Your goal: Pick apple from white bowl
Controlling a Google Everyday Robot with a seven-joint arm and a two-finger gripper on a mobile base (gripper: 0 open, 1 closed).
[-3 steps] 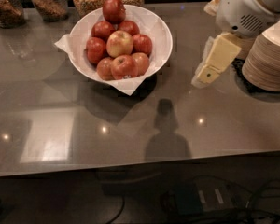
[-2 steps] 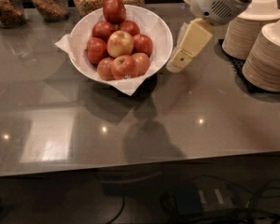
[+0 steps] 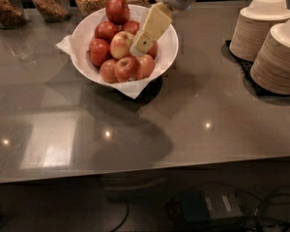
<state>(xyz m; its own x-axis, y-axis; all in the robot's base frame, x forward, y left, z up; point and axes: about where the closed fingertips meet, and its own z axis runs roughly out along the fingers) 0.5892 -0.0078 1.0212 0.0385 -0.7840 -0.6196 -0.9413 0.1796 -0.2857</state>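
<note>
The white bowl point(image 3: 166, 45) stands on the grey counter at the upper left of centre, lined with a white napkin and piled with red apples. The palest apple point(image 3: 120, 44), yellow-cream with a red blush, lies in the middle of the pile. My gripper point(image 3: 141, 46) reaches down from the top of the view over the bowl's right half. Its cream fingertip is just right of the pale apple, close to it; I cannot tell whether it touches.
Two stacks of tan disposable bowls point(image 3: 258, 28) point(image 3: 280, 62) stand on a black mat at the right. Several glass jars of grain point(image 3: 48, 1) line the counter's back edge. The counter's front edge runs across the lower view, with cables below.
My gripper has moved left from beside the tan bowl stacks to over the white bowl, its tip now next to the pale apple. The apples have not moved.
</note>
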